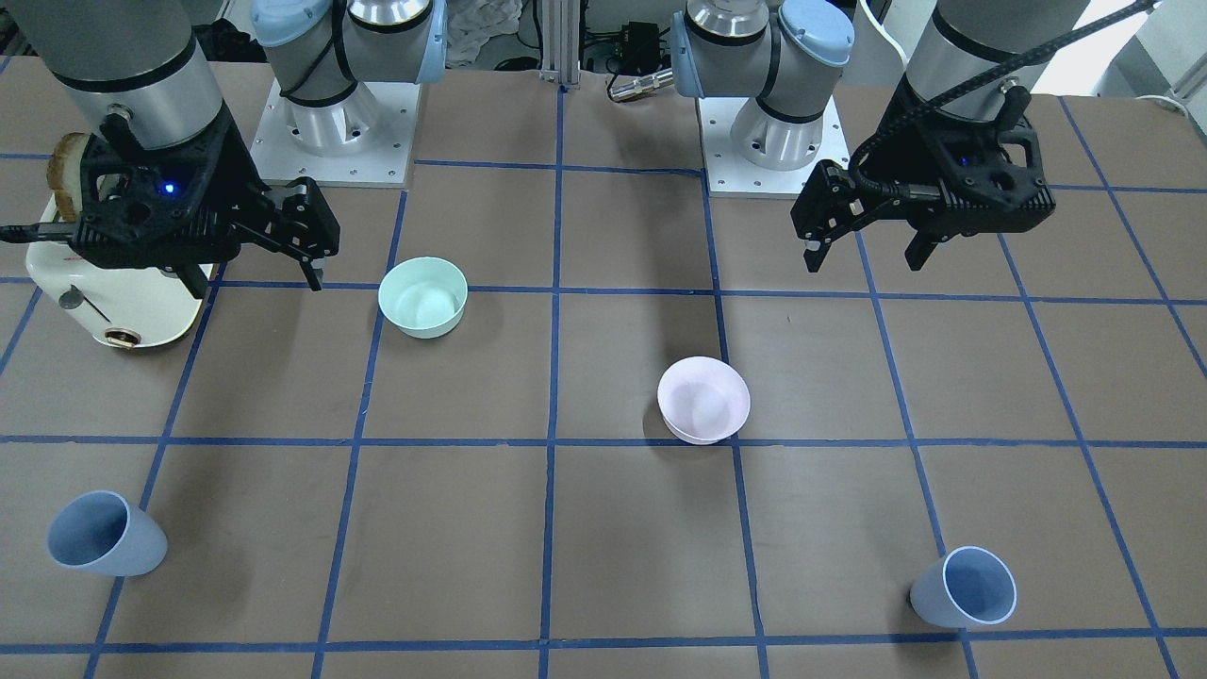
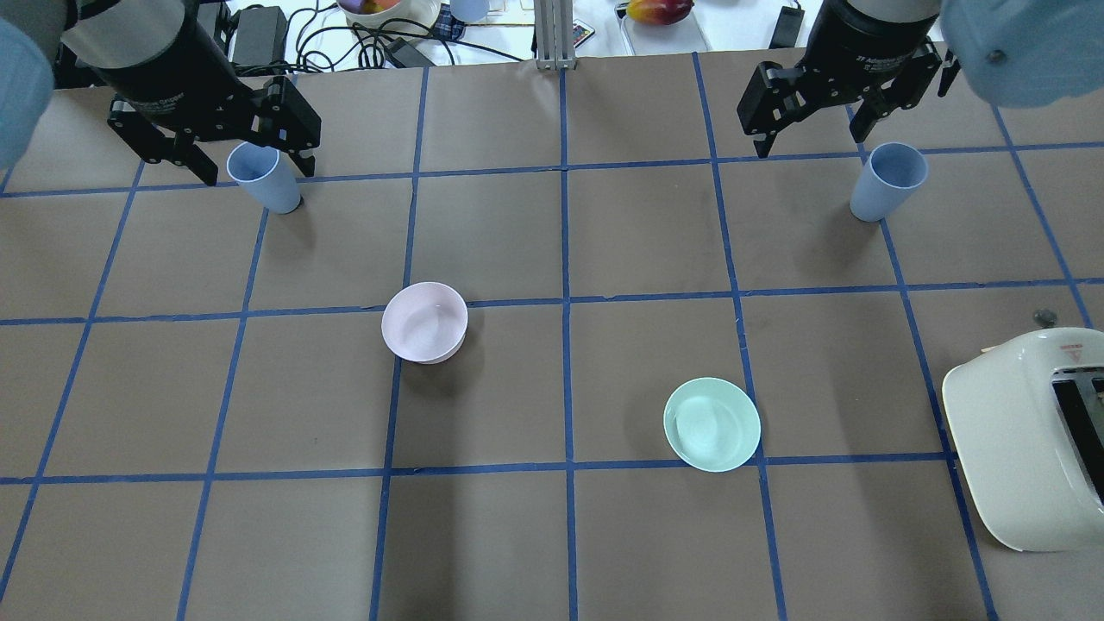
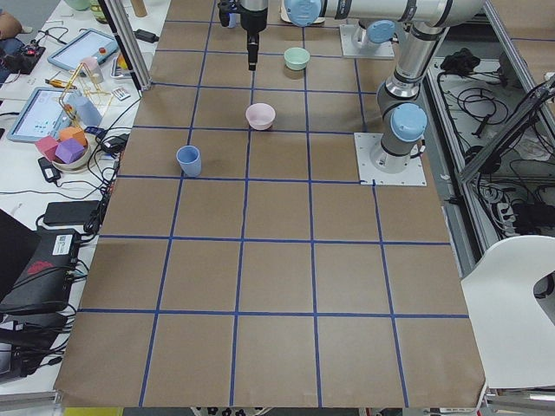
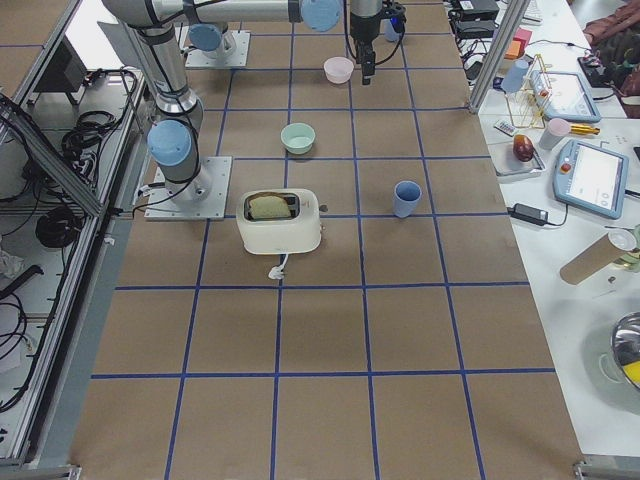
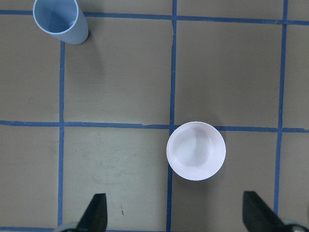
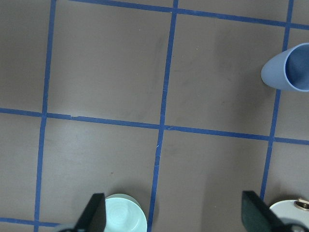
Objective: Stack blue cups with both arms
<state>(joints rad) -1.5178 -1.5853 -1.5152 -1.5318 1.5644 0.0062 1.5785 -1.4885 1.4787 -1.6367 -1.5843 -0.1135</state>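
Two blue cups stand upright and far apart on the brown table. One cup (image 2: 266, 177) (image 1: 967, 587) (image 5: 60, 21) is on my left side, the other cup (image 2: 888, 181) (image 1: 104, 533) (image 6: 289, 67) on my right. My left gripper (image 2: 224, 129) (image 1: 866, 256) (image 5: 176, 220) hangs high above the table, open and empty, over the pink bowl area. My right gripper (image 2: 811, 103) (image 1: 255, 278) (image 6: 174, 217) is also high, open and empty. Neither gripper touches a cup.
A pale pink bowl (image 2: 424, 322) (image 1: 703, 399) (image 5: 196, 151) and a mint-green bowl (image 2: 711, 423) (image 1: 423, 297) (image 6: 123, 215) sit between the cups. A white toaster (image 2: 1026, 440) (image 1: 113, 283) holding bread stands on my right. Cables and clutter (image 2: 362, 26) lie past the far edge.
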